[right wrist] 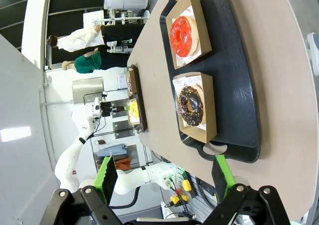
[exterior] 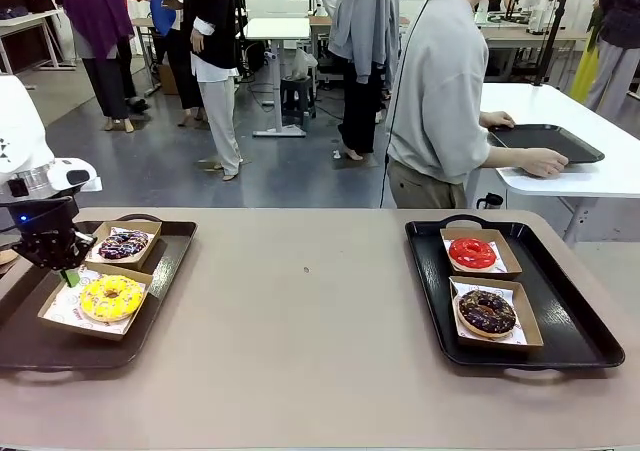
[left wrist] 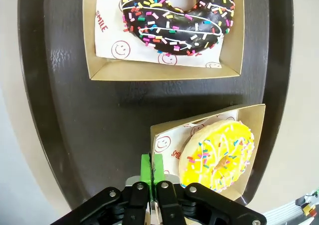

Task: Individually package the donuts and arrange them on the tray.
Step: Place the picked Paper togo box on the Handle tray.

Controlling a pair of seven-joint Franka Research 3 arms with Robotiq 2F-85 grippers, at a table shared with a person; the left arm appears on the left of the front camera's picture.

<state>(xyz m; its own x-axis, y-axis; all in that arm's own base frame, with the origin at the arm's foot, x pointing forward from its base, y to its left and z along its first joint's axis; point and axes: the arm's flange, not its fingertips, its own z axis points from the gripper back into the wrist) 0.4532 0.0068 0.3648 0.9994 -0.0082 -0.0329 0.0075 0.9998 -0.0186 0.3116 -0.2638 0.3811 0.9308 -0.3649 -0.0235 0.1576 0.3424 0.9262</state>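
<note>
While the left end effector (left wrist: 151,171) pinches the rim of the yellow donut's (exterior: 111,297) paper box (left wrist: 164,135) on the left tray (exterior: 170,261), you see placement ending; next, release and lift clear. Right end effector (right wrist: 164,177): spread, idle.
</note>
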